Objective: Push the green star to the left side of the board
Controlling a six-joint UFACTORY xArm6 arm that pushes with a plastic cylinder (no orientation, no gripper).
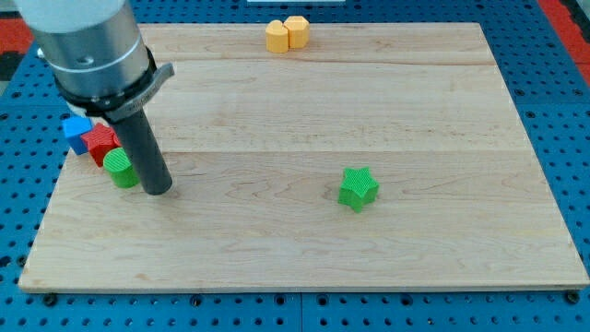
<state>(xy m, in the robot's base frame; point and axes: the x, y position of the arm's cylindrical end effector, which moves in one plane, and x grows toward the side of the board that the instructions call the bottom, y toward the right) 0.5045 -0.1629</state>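
The green star lies on the wooden board, right of the board's middle and toward the view's bottom. My tip rests on the board at the view's left, far to the left of the star. The tip stands just right of a green round block, close to it or touching it; I cannot tell which.
A red block and a blue block sit in a cluster with the green round block near the board's left edge. Two yellow blocks sit side by side at the board's top edge. A blue pegboard surrounds the board.
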